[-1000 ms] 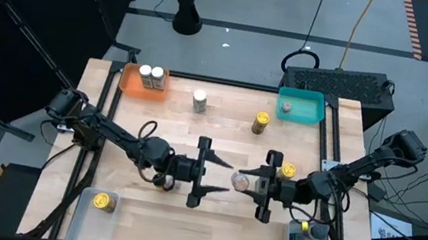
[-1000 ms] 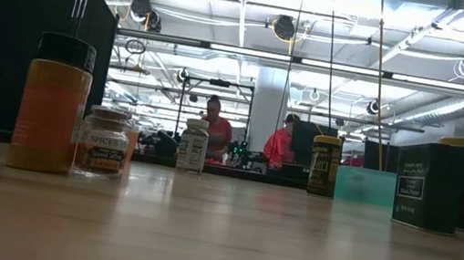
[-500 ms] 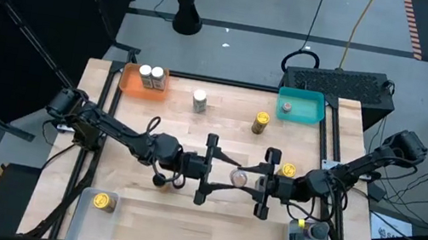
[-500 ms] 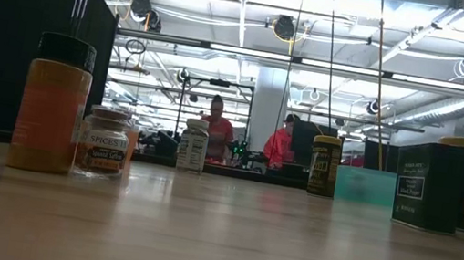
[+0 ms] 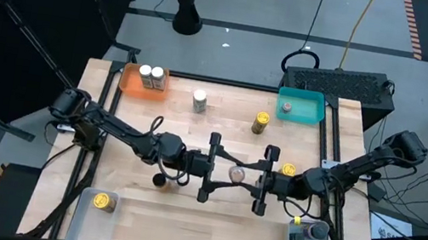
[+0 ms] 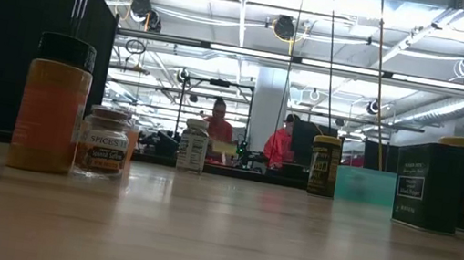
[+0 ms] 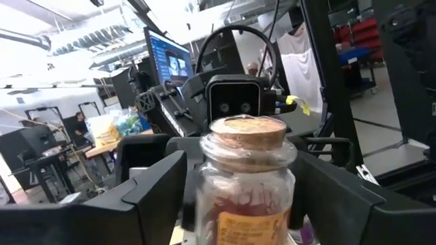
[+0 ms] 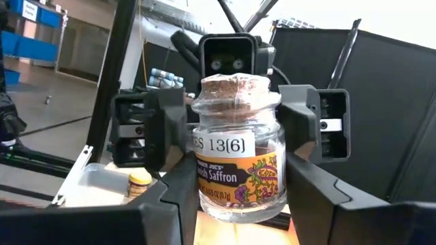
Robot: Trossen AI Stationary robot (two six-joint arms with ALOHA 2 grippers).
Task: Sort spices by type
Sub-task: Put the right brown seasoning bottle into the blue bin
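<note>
Right hand (image 5: pixel 260 180) pinches saffron jar (image 8: pixel 238 156) by glass body; left hand (image 5: pixel 210 169) spread around it. Light, slick, breakable: grip below cork.

Grey floor (image 5: pixel 258 6) with cables — bright ceiling lights (image 6: pixel 253 53), 2 people (image 6: pixel 217 128) at distant workbenches

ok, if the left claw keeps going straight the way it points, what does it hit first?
The saffron jar. The left claw points at the right claw, which holds that jar, and its open fingers already flank it. Straight on, the jar would likely meet the left claw's palm before anything else; the depth is unclear.
</note>
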